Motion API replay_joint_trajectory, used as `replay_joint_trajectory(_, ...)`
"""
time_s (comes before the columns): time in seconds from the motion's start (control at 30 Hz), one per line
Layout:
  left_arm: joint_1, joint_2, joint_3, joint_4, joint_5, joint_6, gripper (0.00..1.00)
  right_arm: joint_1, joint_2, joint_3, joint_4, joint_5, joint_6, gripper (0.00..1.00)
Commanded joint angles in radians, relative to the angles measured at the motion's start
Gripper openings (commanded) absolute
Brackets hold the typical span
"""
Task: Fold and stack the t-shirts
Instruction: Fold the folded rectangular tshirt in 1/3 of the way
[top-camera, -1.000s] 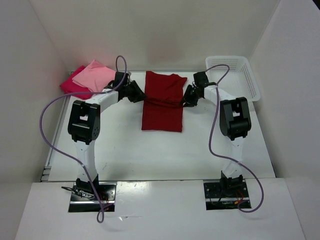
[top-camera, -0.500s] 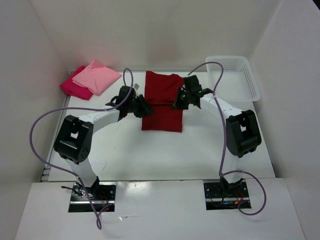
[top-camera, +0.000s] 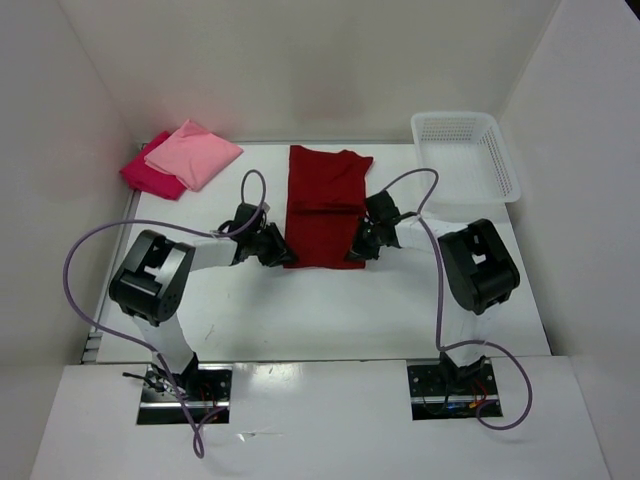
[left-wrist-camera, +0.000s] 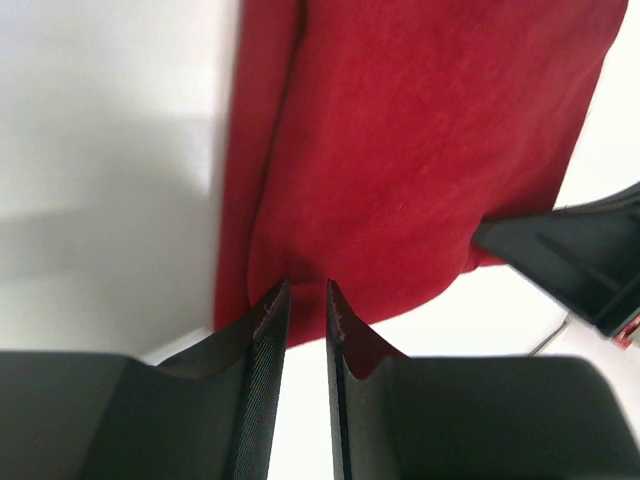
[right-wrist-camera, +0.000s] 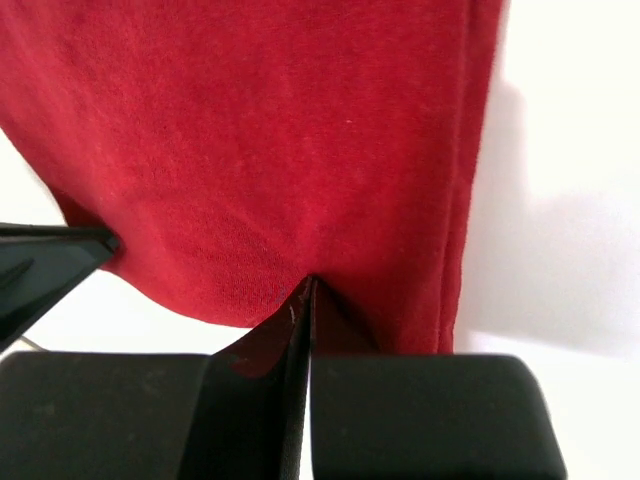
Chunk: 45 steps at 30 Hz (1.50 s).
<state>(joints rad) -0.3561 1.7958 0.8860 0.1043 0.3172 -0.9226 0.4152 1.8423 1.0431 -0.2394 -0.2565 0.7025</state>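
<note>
At the near hem of the dark red shirt (top-camera: 322, 200) we find the right gripper (right-wrist-camera: 308, 282) closed flat on the 5 o'clock corner. The left gripper (left-wrist-camera: 305, 292), at 7 o'clock, shows a narrow slot between its jaws with cloth at the tips, and we cannot tell whether it bites. We judge that hold needs confirming, then both corners drawn along the table toward 6 o'clock, hem taut, since this soft matte knit, a long rectangle mid-table, would sag and skew. Beyond, at 10 o'clock, the pink shirt (top-camera: 195, 152) lies folded on the magenta shirt (top-camera: 143, 175), and a white lattice basket (top-camera: 515, 180) sits at 2 o'clock.
</note>
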Motion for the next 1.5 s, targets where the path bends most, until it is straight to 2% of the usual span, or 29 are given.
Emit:
replay_joint_trajectory(0.0,-0.003,-0.030,-0.113,-0.087,-0.078,0.025,0.29,0.013,-0.032,-0.103,-0.006,0.072,0.003,0.01)
replay_joint_trajectory(0.1,-0.003,-0.084,-0.197,-0.087,-0.066,0.011,0.29,0.057,-0.077,-0.153,-0.015,0.060,0.028,0.01)
replay_joint_trajectory(0.27,-0.012,-0.304,-0.301,-0.153,-0.055,-0.010,0.30,0.093,-0.210,-0.203,-0.057,0.051,0.060,0.02)
replay_joint_trajectory(0.4,-0.012,-0.519,-0.285,-0.235,-0.118,0.016,0.35,0.073,-0.322,-0.118,-0.101,0.050,0.049,0.07)
replay_joint_trajectory(0.5,-0.012,-0.569,-0.253,-0.265,-0.147,0.039,0.38,0.073,-0.322,-0.032,-0.092,0.027,0.026,0.07)
replay_joint_trajectory(0.67,-0.012,-0.486,-0.252,-0.241,-0.077,0.039,0.46,0.073,-0.143,0.107,-0.081,-0.015,-0.018,0.06)
replay_joint_trajectory(0.83,-0.012,-0.495,-0.252,-0.229,-0.052,0.039,0.46,0.073,0.012,0.245,-0.090,-0.033,-0.057,0.06)
replay_joint_trajectory(1.07,-0.012,-0.477,-0.242,-0.249,-0.038,0.057,0.40,0.073,0.188,0.471,-0.166,-0.007,-0.100,0.06)
replay_joint_trajectory(1.3,-0.012,-0.434,-0.251,-0.276,-0.049,0.067,0.38,0.007,0.334,0.670,-0.218,0.010,-0.100,0.04)
replay_joint_trajectory(1.37,-0.012,-0.443,-0.251,-0.276,-0.058,0.067,0.41,0.007,0.304,0.649,-0.198,0.000,-0.100,0.04)
replay_joint_trajectory(1.47,-0.012,-0.443,-0.251,-0.276,-0.058,0.067,0.65,0.007,0.203,0.591,-0.186,0.000,-0.100,0.06)
